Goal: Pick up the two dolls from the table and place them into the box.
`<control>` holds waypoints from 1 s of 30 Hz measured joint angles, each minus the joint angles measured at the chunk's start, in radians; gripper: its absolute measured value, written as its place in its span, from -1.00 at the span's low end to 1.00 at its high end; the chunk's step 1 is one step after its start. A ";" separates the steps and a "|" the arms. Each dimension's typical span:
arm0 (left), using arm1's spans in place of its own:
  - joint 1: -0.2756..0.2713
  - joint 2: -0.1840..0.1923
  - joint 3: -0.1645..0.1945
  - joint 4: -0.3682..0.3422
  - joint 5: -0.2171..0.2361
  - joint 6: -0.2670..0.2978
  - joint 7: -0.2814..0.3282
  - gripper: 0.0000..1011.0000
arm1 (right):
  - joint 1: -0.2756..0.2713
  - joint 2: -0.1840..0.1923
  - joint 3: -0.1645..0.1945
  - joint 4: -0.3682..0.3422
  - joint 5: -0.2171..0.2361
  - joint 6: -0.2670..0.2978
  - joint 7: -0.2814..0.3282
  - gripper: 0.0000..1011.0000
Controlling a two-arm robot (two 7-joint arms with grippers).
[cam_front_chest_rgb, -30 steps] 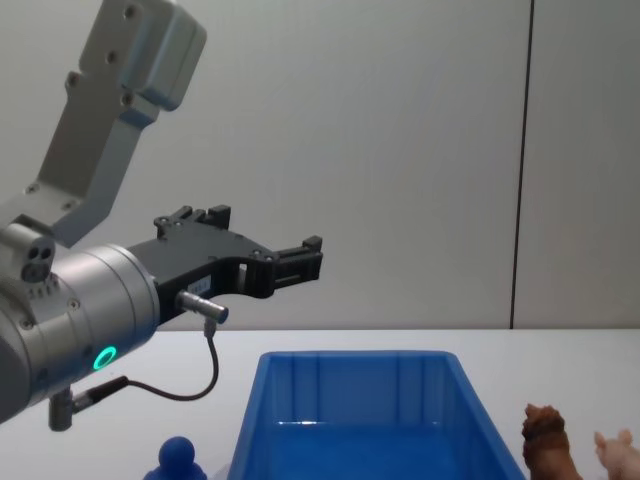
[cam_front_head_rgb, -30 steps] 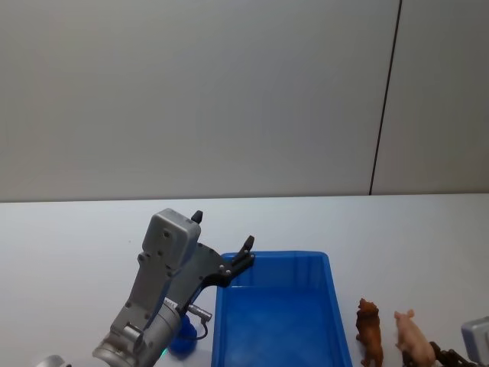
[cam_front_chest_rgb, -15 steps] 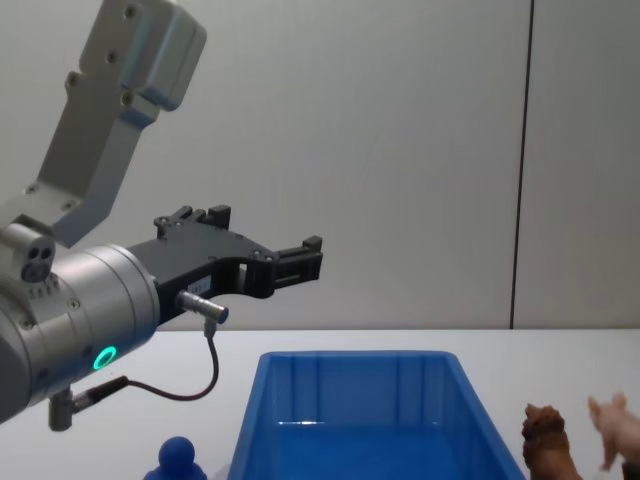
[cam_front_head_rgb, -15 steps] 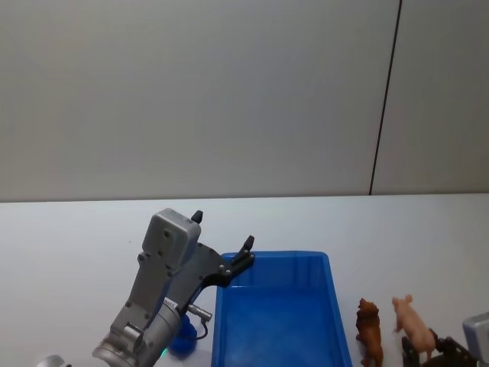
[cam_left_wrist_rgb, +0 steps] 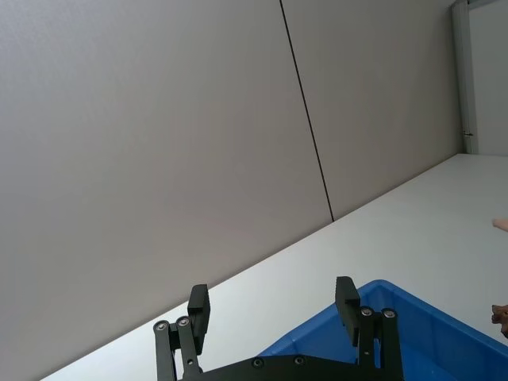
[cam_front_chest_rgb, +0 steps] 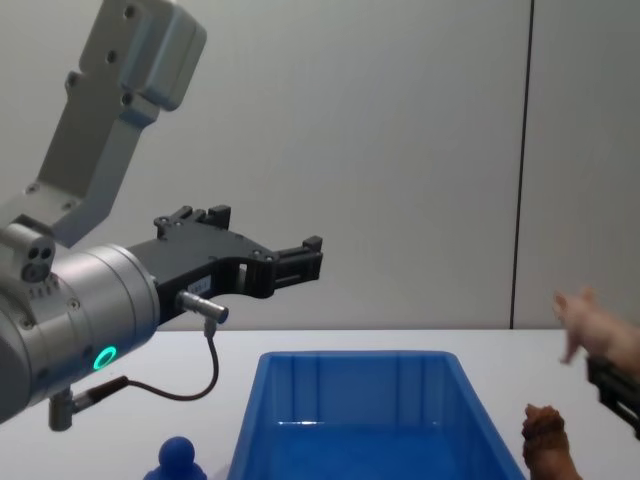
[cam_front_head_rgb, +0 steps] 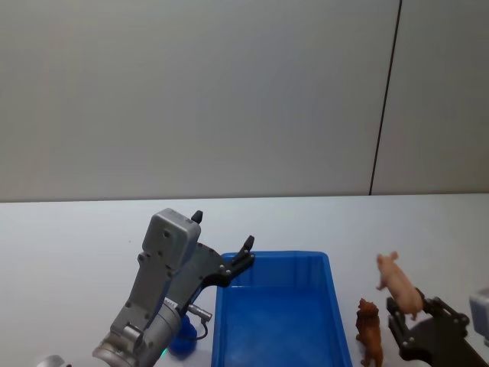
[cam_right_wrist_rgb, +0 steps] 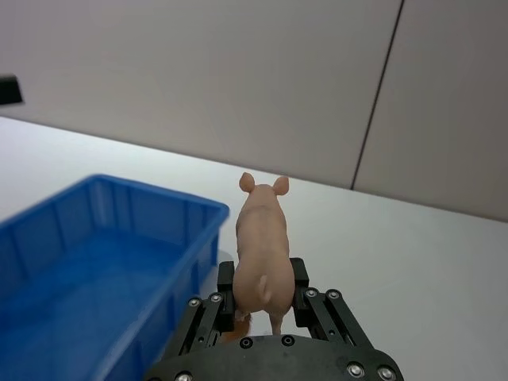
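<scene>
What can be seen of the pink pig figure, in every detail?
The pink pig is a small, smooth, plastic-looking animal figure with two pointed ears and short legs. The right gripper is shut on its rear body and holds it in the air, head pointing away, to the right of the blue box and higher than the brown figure.

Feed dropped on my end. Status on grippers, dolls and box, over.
Left gripper open above box left rim. Right gripper shut on pink pig, lifted beside box. Brown doll, blue doll on table.

Bright, even, diffuse indoor light
</scene>
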 joint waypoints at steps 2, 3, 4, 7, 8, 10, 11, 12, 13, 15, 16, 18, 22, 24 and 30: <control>0.000 0.000 0.000 0.000 0.000 0.000 0.000 0.98 | 0.006 -0.004 -0.001 -0.003 0.005 -0.003 0.015 -0.25; 0.000 0.000 0.000 0.000 0.000 0.000 0.000 0.98 | 0.014 -0.008 -0.004 -0.005 0.009 -0.004 0.029 -0.25; 0.000 0.000 0.000 0.000 0.000 0.000 0.000 0.98 | 0.016 -0.011 -0.005 -0.005 0.011 -0.004 0.036 -0.25; 0.000 0.000 0.000 0.000 0.000 0.000 0.000 0.98 | 0.035 -0.026 -0.011 -0.003 0.018 -0.004 0.068 -0.25; 0.000 0.000 0.000 0.000 0.000 0.000 0.000 0.98 | 0.039 -0.029 -0.013 -0.001 0.019 -0.003 0.079 -0.25; 0.000 0.000 0.000 0.000 0.000 0.000 0.000 0.98 | 0.050 -0.038 -0.018 0.007 0.022 0.001 0.096 -0.25; 0.000 0.000 0.000 0.000 0.000 0.000 0.000 0.98 | 0.061 -0.047 -0.023 0.015 0.023 0.004 0.113 -0.25; 0.000 0.000 0.000 0.000 0.000 0.000 0.000 0.98 | 0.072 -0.056 -0.028 0.024 0.023 0.009 0.133 -0.25; 0.000 0.000 0.000 0.000 0.000 0.000 0.000 0.98 | 0.072 -0.056 -0.028 0.024 0.023 0.009 0.133 -0.25; 0.000 0.000 0.000 0.000 0.000 0.000 0.000 0.98 | 0.090 -0.073 -0.038 0.043 0.023 0.016 0.160 -0.25; 0.000 0.000 0.000 0.000 0.000 0.000 0.000 0.98 | 0.102 -0.085 -0.045 0.057 0.022 0.021 0.174 -0.25; 0.000 0.000 0.000 0.000 0.000 0.000 0.000 0.98 | 0.118 -0.098 -0.052 0.074 0.019 0.027 0.196 -0.24; 0.000 0.000 0.000 0.000 0.000 0.000 0.000 0.98 | 0.136 -0.115 -0.062 0.096 0.015 0.035 0.215 -0.05; 0.000 0.000 0.000 0.000 0.000 0.000 0.000 0.98 | 0.146 -0.124 -0.067 0.109 0.013 0.040 0.225 0.12; 0.000 0.000 0.000 0.000 0.000 0.000 0.000 0.98 | 0.163 -0.138 -0.074 0.131 0.010 0.052 0.234 0.52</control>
